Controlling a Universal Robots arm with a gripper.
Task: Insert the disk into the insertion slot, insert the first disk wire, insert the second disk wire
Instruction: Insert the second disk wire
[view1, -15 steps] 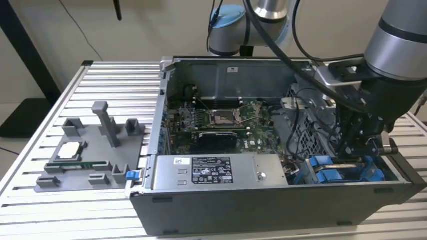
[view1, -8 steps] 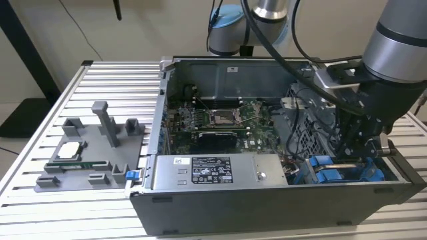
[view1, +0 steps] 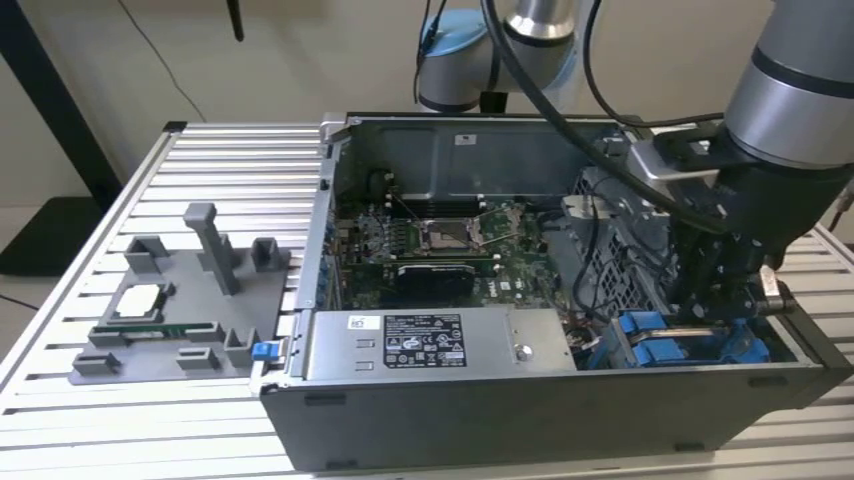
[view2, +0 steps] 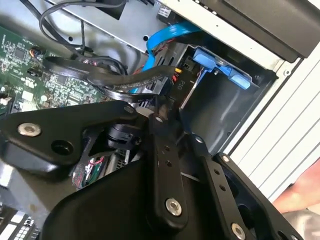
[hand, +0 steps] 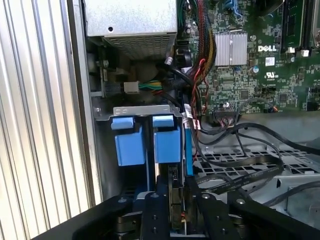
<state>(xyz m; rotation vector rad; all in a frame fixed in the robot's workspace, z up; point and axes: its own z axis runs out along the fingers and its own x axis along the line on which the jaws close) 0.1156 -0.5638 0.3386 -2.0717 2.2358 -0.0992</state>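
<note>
**Trainee:** What is the state of the jaws?

**Instructor:** The jaws are lowered into the corner of the computer case (view1: 561, 420). They are open and hold nothing.

**Trainee:** Where is the disk?

**Instructor:** The disk (hand: 167, 144) stands directly ahead of the jaws. It is already seated in the insertion slot (hand: 142, 110).

**Trainee:** How does the disk look?

**Instructor:** Its bright blue carrier faces outward, with a square tab at the top. The metal body is hidden inside the grey cage. A second blue carrier (hand: 129, 145) stands just beside it, on the case-wall side.

**Trainee:** How is this step done well?

**Instructor:**
1. Keep the plug square to the disk's socket. A tilted plug is likely to jam.
2. Push in a straight line, with light force.
3. Watch the blue ribbon cable (hand: 188, 150), which runs close beside the jaws on the circuit board (hand: 250, 75) side.
4. Watch the loose black cables (hand: 240, 170) beyond it. Either could snag.
</note>
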